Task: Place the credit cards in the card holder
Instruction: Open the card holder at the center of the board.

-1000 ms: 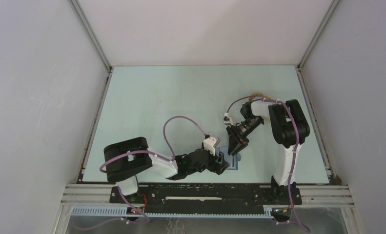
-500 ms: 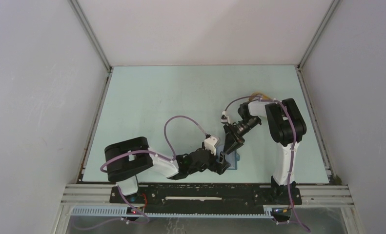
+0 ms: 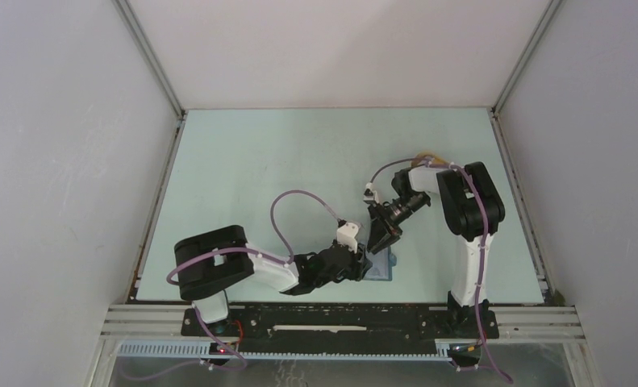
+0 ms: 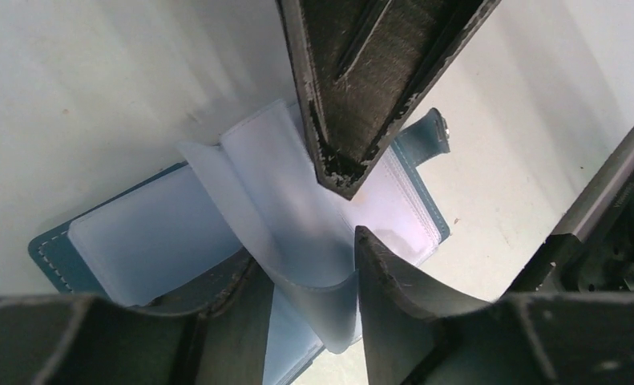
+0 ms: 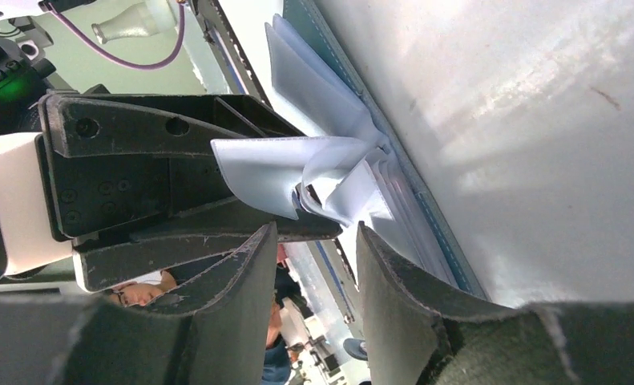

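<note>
The teal-blue card holder (image 3: 386, 267) lies open on the table near the front edge, its clear inner sleeves fanned up. In the left wrist view the holder (image 4: 137, 241) shows a snap tab (image 4: 435, 125). My left gripper (image 4: 306, 243) is open, with one clear sleeve (image 4: 321, 273) bowed loosely between its fingers. My right gripper (image 5: 315, 229) is open and empty, its tip pressing down among the sleeves (image 5: 313, 88) from above. It also shows in the left wrist view (image 4: 341, 172). Both grippers meet over the holder in the top view, left (image 3: 360, 263) and right (image 3: 379, 235). No credit cards are in view.
A tan tray (image 3: 426, 158) peeks out behind the right arm's elbow. The enclosure's white walls stand at the left, right and back. The table's front rail (image 3: 339, 310) runs just below the holder.
My right gripper has shifted slightly left over the holder's sleeves. My left gripper has barely moved, a sleeve between its fingers.
</note>
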You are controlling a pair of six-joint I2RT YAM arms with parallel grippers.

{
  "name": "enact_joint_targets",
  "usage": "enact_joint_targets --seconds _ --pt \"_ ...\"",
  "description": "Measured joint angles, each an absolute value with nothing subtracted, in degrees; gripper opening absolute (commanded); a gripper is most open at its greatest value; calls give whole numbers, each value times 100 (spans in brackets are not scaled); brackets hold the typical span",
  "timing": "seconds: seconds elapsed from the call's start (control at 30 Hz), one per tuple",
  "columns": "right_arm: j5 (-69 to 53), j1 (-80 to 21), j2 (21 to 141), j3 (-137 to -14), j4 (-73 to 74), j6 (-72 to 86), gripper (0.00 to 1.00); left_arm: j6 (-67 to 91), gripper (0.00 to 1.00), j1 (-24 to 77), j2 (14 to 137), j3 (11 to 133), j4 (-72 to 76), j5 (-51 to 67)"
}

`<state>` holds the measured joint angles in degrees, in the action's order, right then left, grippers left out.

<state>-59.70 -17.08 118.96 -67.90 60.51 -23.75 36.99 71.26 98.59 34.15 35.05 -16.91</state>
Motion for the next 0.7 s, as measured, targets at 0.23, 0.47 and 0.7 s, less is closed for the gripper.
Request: enact_joint_targets --seconds 0.23,0.47,0.7 --pt "-5789 -1393 11299 -6803 6051 -2434 51 3865 40 7120 9859 3413 3446 -1813" --pt "-5271 -1181 10394 -6663 6073 -2628 50 4010 40 7022 9859 3256 3717 -1710" --pt "-5048 -1227 11209 -6593 6156 -2692 50 4047 40 6993 9859 3205 3826 -1616"
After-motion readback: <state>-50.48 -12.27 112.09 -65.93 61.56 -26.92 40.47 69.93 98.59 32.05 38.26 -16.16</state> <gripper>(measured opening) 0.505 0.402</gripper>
